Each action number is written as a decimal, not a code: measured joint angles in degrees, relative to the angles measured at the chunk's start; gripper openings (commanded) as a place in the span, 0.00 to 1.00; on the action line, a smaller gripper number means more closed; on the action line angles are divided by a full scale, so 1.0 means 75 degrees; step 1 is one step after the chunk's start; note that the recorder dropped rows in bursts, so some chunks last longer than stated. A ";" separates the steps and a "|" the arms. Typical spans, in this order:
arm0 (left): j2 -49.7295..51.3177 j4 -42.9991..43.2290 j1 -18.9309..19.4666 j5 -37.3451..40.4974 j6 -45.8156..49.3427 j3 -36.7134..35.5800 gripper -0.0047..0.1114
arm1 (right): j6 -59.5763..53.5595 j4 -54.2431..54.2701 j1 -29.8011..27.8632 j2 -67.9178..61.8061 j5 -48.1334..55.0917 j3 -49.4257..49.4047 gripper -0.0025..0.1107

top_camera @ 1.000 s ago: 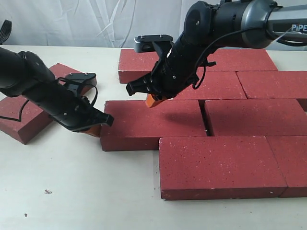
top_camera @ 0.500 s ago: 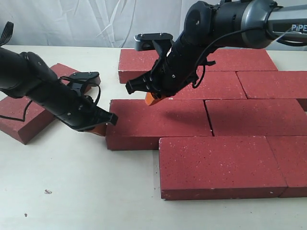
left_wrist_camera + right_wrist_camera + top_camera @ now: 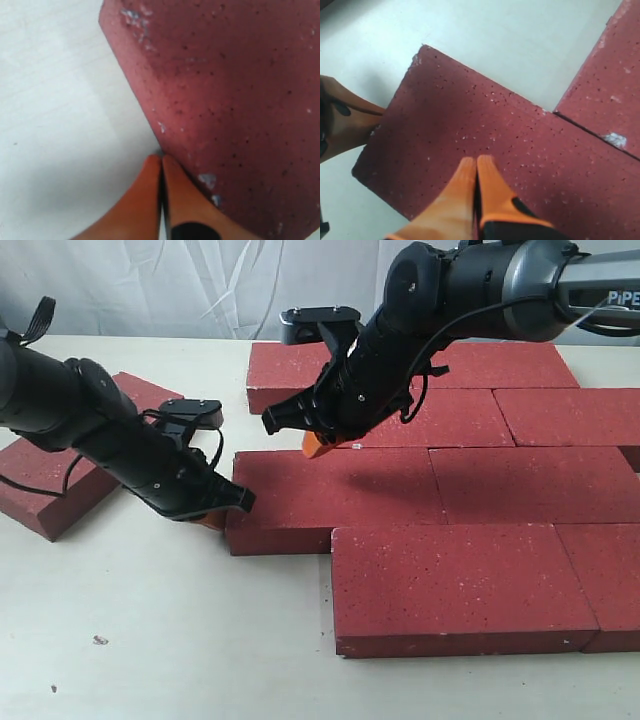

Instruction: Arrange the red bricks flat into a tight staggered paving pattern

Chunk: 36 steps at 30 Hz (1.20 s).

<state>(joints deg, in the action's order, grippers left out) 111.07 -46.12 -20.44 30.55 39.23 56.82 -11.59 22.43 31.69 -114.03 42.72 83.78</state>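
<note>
White cloth backdrop (image 3: 150, 290), pale desk (image 3: 150, 640), red bricks (image 3: 450, 580) lying flat in staggered rows — both tools at one brick.

Left tool (image 3: 212, 518) has its orange fingers (image 3: 142, 200) pressed together with nothing between them; the tips sit low at desk level, against the near left corner of the middle-row brick (image 3: 330, 495); the left arm comes in low from the left, slanting down in front of a loose brick (image 3: 70, 495) that lies skewed, apart from the paving; right tool (image 3: 320, 448) likewise has its fingers together and empty — it points down at the same brick's top by the far edge, and whether it touches cannot be told; the right arm reaches in from the upper right, bent steeply down at the wrist; the middle-row brick lies close against its right-hand neighbour, and a front-row brick sits against its near side.
</note>
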 measured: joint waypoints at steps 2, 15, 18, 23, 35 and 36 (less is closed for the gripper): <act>0.0000 0.0061 -0.0018 0.0011 0.0000 0.0015 0.04 | 0.0000 0.0000 0.0000 0.0000 -0.0017 0.0000 0.02; -0.0127 0.0706 0.0062 0.0351 -0.0277 0.0095 0.04 | 0.0000 -0.0066 0.0000 0.0000 -0.0084 0.0000 0.02; -0.0327 0.0749 0.0236 0.0576 -0.0317 0.0095 0.04 | 0.0000 -0.0092 0.0000 0.0000 -0.0084 0.0000 0.02; -0.0803 0.0780 0.0574 0.0688 -0.0373 0.0095 0.04 | 0.0000 -0.0120 0.0000 0.0000 -0.0097 0.0000 0.02; -0.2076 0.0933 0.1459 0.0207 -0.0589 0.0115 0.04 | 0.0000 -0.0120 0.0000 0.0000 -0.0097 0.0000 0.02; -0.2106 0.1120 0.1550 0.0193 -0.0812 0.0190 0.04 | 0.0000 -0.0120 0.0000 0.0000 -0.0097 0.0000 0.02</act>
<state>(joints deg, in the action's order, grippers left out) 95.28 -37.71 -8.81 32.00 33.14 58.24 -11.59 21.53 31.69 -114.03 41.99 83.78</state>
